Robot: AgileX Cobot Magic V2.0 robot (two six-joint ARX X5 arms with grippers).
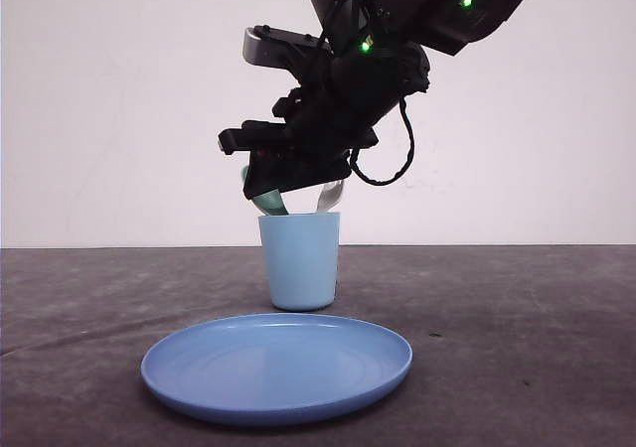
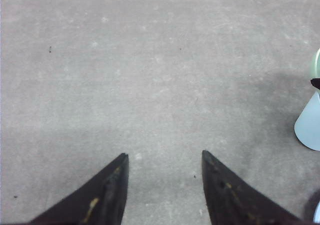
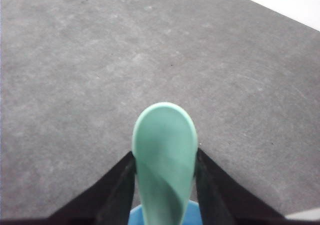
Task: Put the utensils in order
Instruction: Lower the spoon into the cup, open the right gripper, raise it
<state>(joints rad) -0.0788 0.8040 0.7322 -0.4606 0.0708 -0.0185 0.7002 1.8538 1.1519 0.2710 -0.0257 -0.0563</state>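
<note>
My right gripper hangs just above the light blue cup, shut on the mint-green spoon. The spoon's lower end dips inside the cup's rim. In the right wrist view the spoon's bowl sits between the two fingers, touching both, at my right gripper. A white fork stands in the cup, its top poking out behind the gripper. Off to one side, my left gripper is open over bare table, and the cup is at the edge of its view.
A round blue plate lies on the dark grey table in front of the cup, close to the near edge. Bare tabletop stretches to either side of the cup and plate. A white wall stands behind.
</note>
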